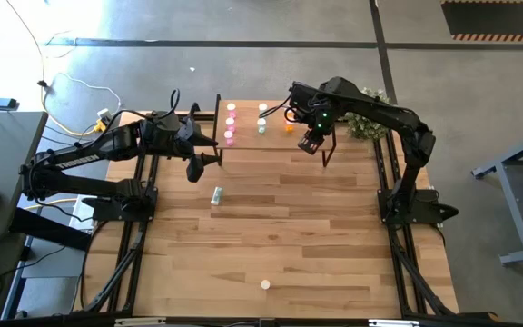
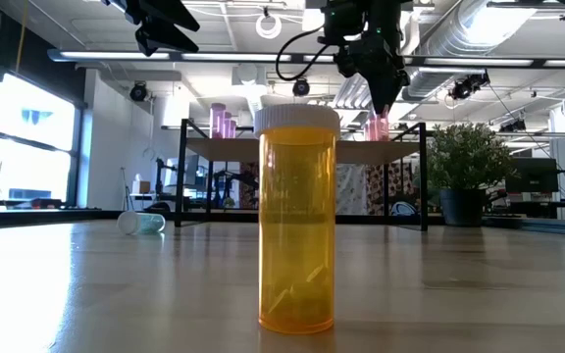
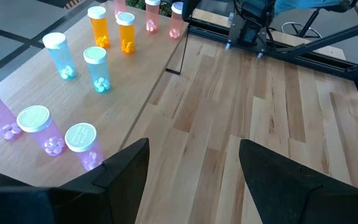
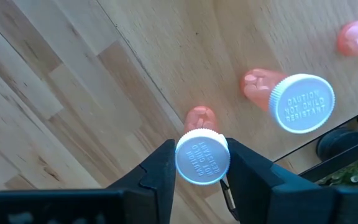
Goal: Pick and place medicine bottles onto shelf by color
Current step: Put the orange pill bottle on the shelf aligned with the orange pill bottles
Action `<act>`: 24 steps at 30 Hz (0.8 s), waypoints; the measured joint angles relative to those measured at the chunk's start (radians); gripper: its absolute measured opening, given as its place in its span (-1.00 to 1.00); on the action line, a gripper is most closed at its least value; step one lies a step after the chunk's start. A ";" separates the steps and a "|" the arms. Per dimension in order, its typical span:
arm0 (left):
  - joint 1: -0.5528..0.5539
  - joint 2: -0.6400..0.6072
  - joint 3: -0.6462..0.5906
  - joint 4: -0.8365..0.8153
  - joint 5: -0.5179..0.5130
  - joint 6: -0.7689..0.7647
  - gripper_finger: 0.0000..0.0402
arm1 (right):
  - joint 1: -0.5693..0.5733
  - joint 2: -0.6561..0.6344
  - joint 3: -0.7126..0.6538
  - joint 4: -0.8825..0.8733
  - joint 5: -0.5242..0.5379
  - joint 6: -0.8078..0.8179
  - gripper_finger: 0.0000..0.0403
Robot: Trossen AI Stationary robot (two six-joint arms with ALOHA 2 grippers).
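Note:
The light-wood shelf [image 1: 261, 143] stands at the table's far side and carries upright bottles in groups: pink [image 3: 42, 127], pale blue-green [image 3: 95, 68], orange [image 3: 114, 31] and red-pink [image 3: 163, 15]. My right gripper [image 1: 311, 143] is over the shelf's near right part, shut on a red-pink bottle [image 4: 199, 116] next to another red-pink one [image 4: 303, 102]. My left gripper [image 1: 194, 171] is open and empty above the table by the shelf's near left corner. A pale bottle [image 1: 216, 194] lies on its side on the table. An orange bottle [image 2: 297, 221] stands near the front edge. My right gripper pinches the red-pink bottle's white cap [image 4: 202, 155] between its two fingers, one on each side. The fingers come from above, pointing down. The bottle hangs upright below them at the shelf top [image 2: 214, 149]; whether its bottom touches the board I cannot tell.
A potted plant [image 1: 366, 123] stands at the shelf's right end. The shelf's thin black legs [image 1: 327, 156] stand on the table. The broad tabletop between the shelf and the front edge holds only the lying bottle and the orange one.

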 joint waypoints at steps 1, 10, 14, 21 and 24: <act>0.000 0.000 0.000 0.000 0.000 0.000 0.20 | 0.000 0.000 0.000 0.000 0.002 -0.002 -0.42; 0.000 0.000 0.000 0.000 0.000 0.000 0.20 | 0.000 0.003 -0.002 0.012 0.010 -0.010 -0.26; 0.000 0.000 0.000 0.000 0.000 0.000 0.20 | 0.000 0.003 -0.002 0.011 0.017 -0.009 -0.25; 0.000 0.000 0.000 0.000 0.000 0.000 0.20 | 0.000 0.002 -0.002 0.006 0.050 0.002 -0.25; 0.000 0.000 0.000 0.000 0.000 0.000 0.20 | 0.000 0.002 -0.002 0.005 0.051 0.005 -0.25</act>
